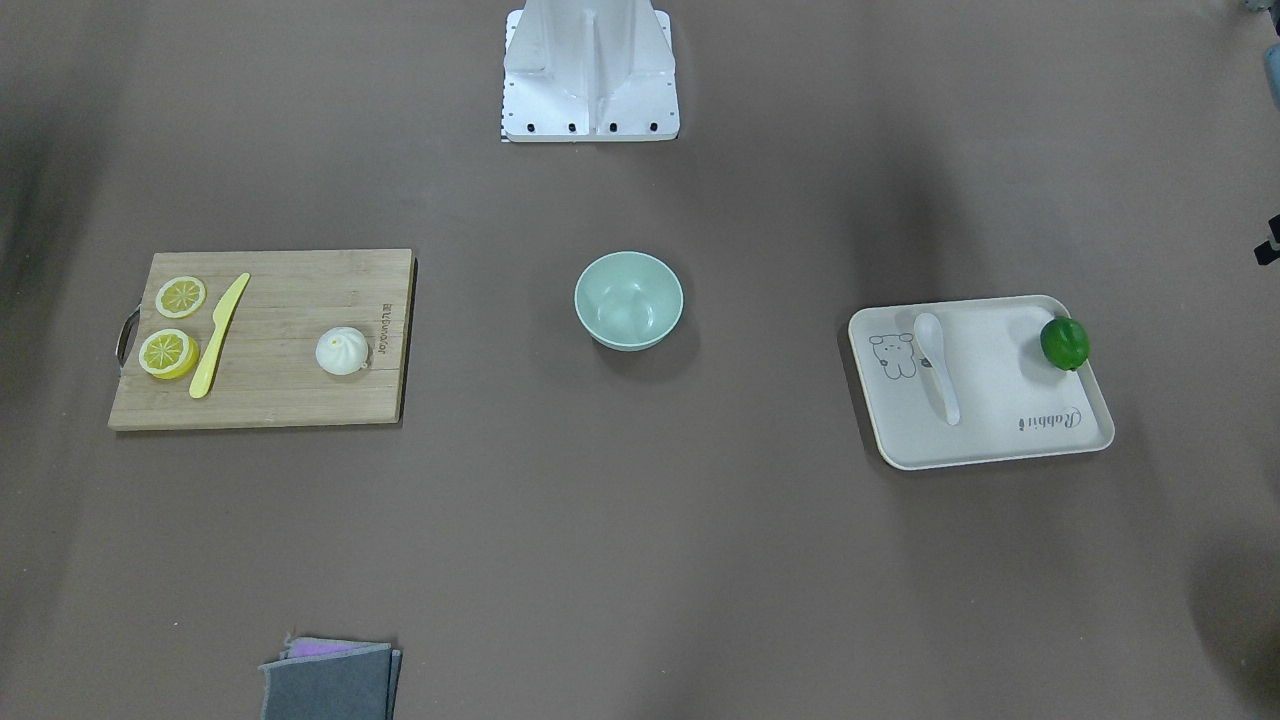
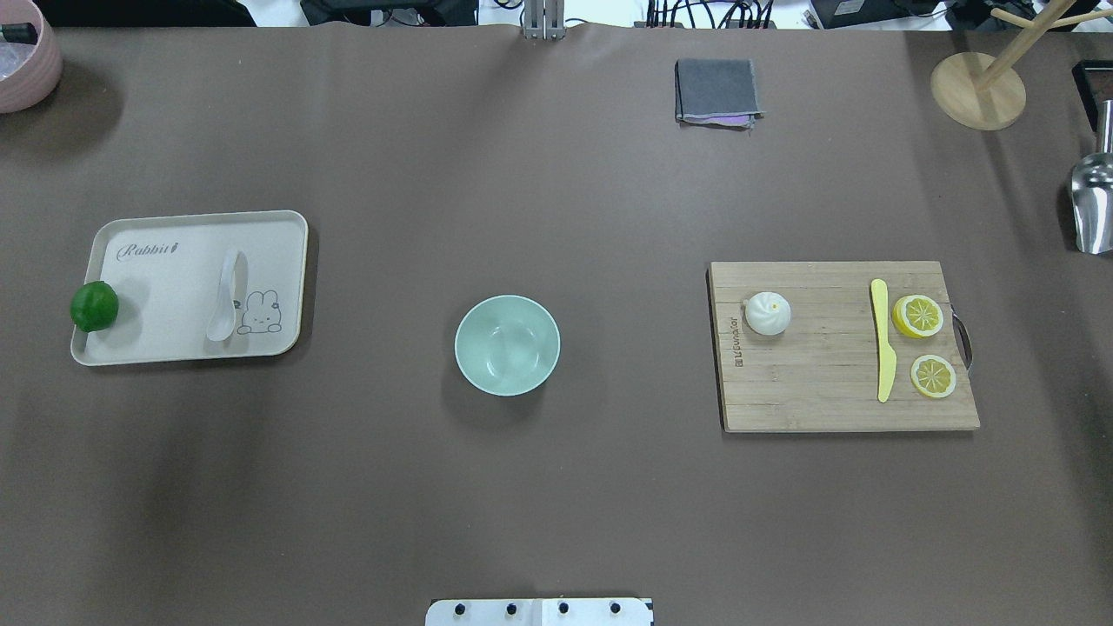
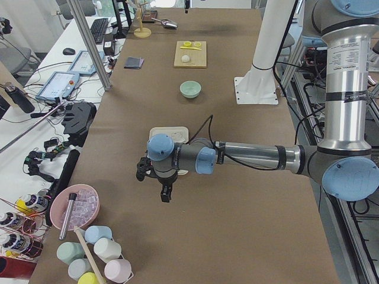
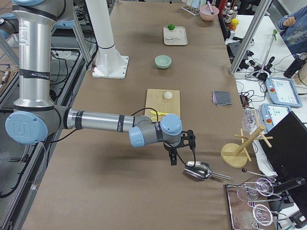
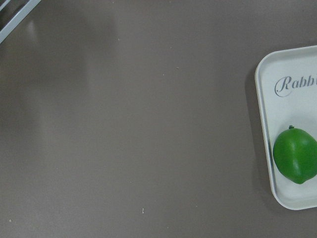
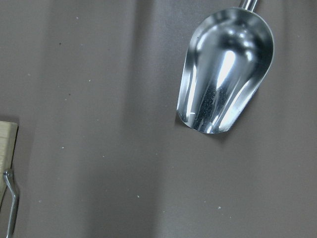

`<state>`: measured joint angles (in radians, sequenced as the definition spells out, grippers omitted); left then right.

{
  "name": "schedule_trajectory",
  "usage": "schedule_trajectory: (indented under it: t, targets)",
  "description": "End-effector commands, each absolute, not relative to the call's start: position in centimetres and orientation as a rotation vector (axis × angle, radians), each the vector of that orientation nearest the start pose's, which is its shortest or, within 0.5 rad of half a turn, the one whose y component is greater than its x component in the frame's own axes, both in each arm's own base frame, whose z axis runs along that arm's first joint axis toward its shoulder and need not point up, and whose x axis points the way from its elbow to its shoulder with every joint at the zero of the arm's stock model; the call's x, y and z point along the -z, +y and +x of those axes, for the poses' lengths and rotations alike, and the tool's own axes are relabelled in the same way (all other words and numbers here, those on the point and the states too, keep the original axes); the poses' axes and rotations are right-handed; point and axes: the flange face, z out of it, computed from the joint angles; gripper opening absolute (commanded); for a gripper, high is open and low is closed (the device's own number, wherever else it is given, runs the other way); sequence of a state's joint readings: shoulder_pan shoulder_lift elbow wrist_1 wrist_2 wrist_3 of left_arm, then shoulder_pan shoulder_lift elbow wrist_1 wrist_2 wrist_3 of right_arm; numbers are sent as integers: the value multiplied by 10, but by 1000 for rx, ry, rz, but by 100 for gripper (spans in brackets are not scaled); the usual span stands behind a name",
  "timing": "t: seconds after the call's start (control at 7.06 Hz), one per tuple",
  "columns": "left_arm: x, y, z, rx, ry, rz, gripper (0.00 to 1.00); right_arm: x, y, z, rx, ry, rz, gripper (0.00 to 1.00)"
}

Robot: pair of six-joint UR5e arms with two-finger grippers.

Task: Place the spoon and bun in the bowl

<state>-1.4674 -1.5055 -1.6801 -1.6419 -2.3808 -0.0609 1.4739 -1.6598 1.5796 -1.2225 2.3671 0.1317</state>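
Observation:
The white spoon [image 2: 228, 296] lies on a cream tray [image 2: 156, 261] on my left side of the table; it also shows in the front-facing view [image 1: 935, 360]. The white pleated bun [image 2: 768, 313] sits on a wooden cutting board [image 2: 817, 391] on my right side. The mint-green bowl [image 2: 507, 344] stands empty at the table's centre. My left gripper [image 3: 166, 193] hovers over the table beyond the tray's outer end. My right gripper [image 4: 172, 159] hovers beyond the board's outer end, by a metal scoop. Both show only in the side views, and they are open.
A green lime [image 2: 94, 306] sits on the tray's outer edge. A yellow knife [image 2: 883, 339] and two lemon slices [image 2: 918, 316] lie on the board. A metal scoop [image 6: 225, 69], a wooden rack [image 2: 978, 87], a folded grey cloth [image 2: 716, 90] and a pink bowl [image 2: 26, 56] stand around the table's edges.

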Motion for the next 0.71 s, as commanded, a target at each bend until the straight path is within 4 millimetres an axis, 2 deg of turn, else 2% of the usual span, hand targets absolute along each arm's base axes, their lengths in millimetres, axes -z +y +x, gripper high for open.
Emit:
schedule_trajectory:
  t: [0.0,0.57]
  targets:
    - [-624,-475,-9,-94,817,43,98,-653,-469,20,79,-812,195,100]
    - [-618,-472,-16,-98,737,80,98,-651,-470,21,85,-805,207,100]
